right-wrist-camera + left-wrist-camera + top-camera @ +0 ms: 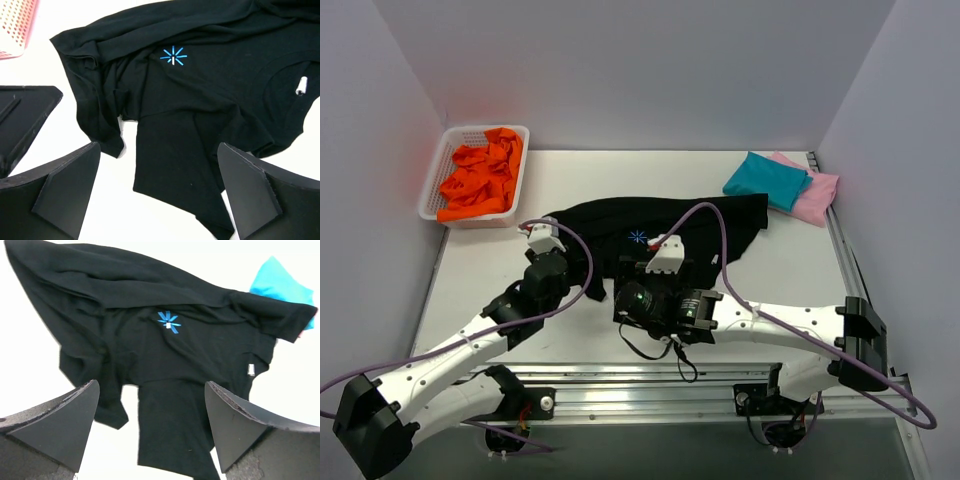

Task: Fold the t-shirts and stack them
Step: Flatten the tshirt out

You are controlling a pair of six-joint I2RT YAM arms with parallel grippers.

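Black crumpled cloth t-shirt (pixel 650 225): lying rumpled on white bench (pixel 620 180).
Handling: probably draping limp, light; pinching best at hem corners.
Left claw (pixel 151 385): hovering spread, gripping nothing.
Right claw (pixel 160 146): hovering spread, gripping nothing.

Top external camera: high, rear of rig, tilted down over whole tabletop (pixel 650 175). Wrist cameras: low, close, each facing forward between own fingers, on left end effector (pixel 151 384) and right end effector (pixel 159 145). All three views share black t-shirt (pixel 610 225), starburst mark (pixel 638 237) upper centre in wrist frames.
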